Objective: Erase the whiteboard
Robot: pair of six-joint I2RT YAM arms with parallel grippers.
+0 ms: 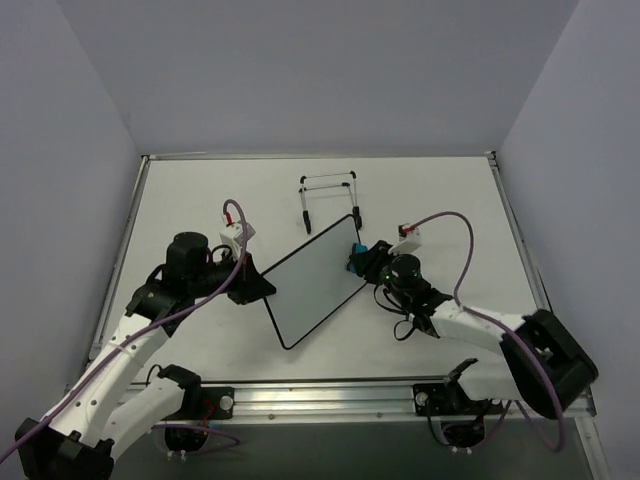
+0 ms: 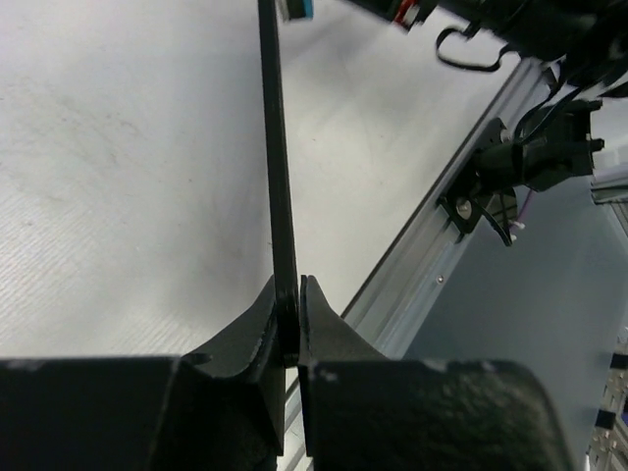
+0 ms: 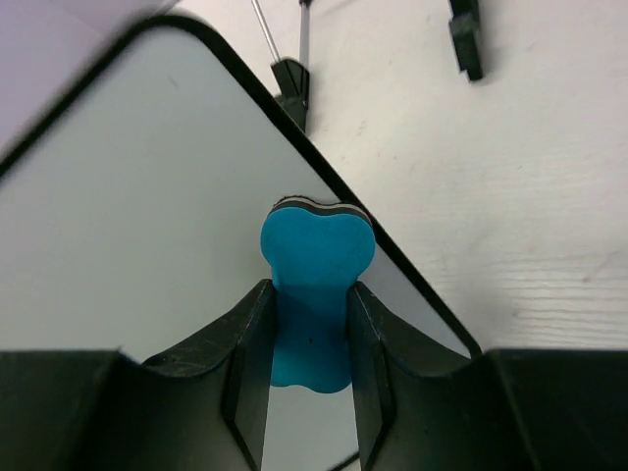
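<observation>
Left gripper (image 2: 297, 294) has its two black fingers pressed together on the thin black edge of the whiteboard (image 2: 280, 196), which the left wrist view shows edge-on between them. In the top view this gripper (image 1: 258, 287) clamps the board's corner at 9 o'clock. Right gripper (image 3: 309, 304) pinches a blue eraser (image 3: 316, 255), whose rounded end sits on the white surface just inside the frame. From above, that gripper (image 1: 357, 260) and the eraser (image 1: 355, 250) meet the whiteboard (image 1: 315, 290) at about 2 o'clock from its middle. The board lies near the middle of the table (image 1: 180, 200), its long side running from 8 o'clock to 2 o'clock, and its visible face (image 3: 128, 196) shows no writing. A thin wire stand (image 1: 328, 195) is at 12 o'clock, just beyond the board's far corner.
</observation>
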